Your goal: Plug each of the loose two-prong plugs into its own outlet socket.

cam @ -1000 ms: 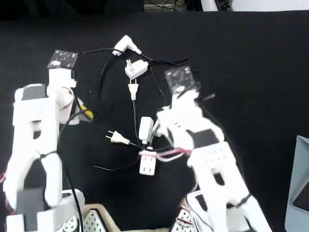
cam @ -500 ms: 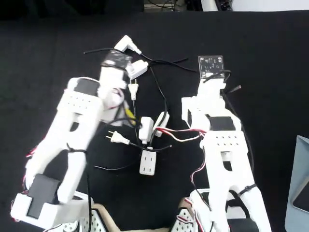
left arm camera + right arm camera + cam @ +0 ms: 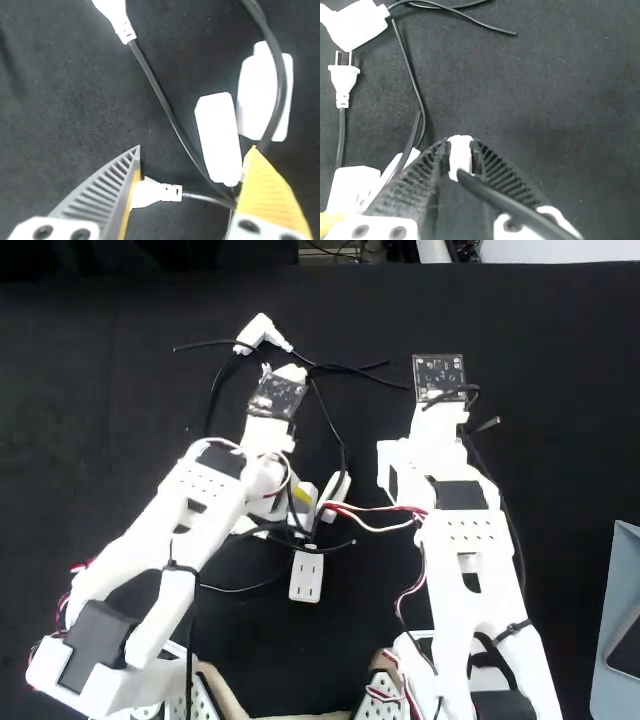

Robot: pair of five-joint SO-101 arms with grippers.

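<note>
Swung the left gripper (image 3: 195,148) in, wide around a plug (image 3: 156,192); pulled the right gripper (image 3: 460,145) back with a white piece (image 3: 459,156).

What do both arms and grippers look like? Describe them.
The left arm and right arm are white, blocky, with black servo sections and a black square marker near each wrist; red and white wires loop off the right one. The left gripper has one grey, one yellow ribbed finger; the right gripper, two dark ribbed fingers.

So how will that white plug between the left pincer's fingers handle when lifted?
The plug is small, so probably light and stiff. Its thin black cord looks floppy and meets another cord, so it may drag or snag.
</note>
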